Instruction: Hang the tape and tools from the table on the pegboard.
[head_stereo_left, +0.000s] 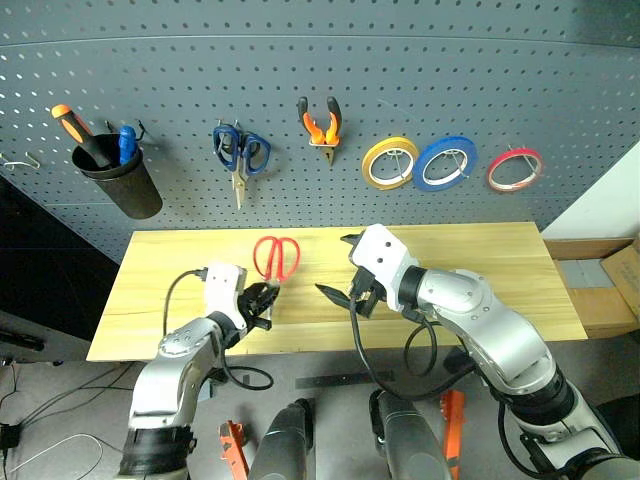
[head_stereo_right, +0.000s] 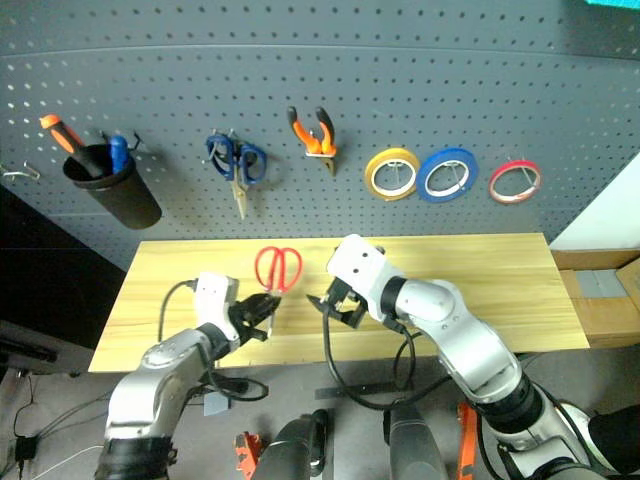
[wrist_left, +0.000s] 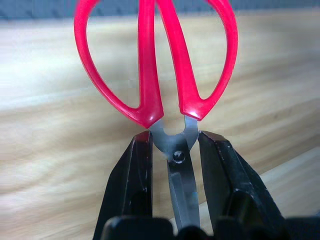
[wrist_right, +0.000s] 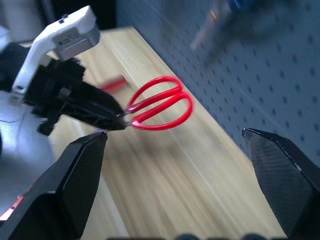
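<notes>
Two black fingers of the left gripper (head_stereo_left: 264, 303) clamp the red-handled scissors (head_stereo_left: 276, 257) at the pivot, handles pointing beyond the fingertips; right gripper (head_stereo_left: 340, 268) wide.

Scissors' blade tips (wrist_left: 182, 210) hidden between left hand's fingers.

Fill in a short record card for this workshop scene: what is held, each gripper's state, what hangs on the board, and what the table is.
held item: red-handled scissors with steel blades, gripped at the blades near the pivot
left gripper: shut on the scissors
right gripper: open, holding nothing
dark grey perforated pegboard: thin red tape ring, orange-and-black pliers, blue-handled scissors, yellow tape roll, blue tape roll, black cup
table: light yellow wooden plank tabletop
</notes>
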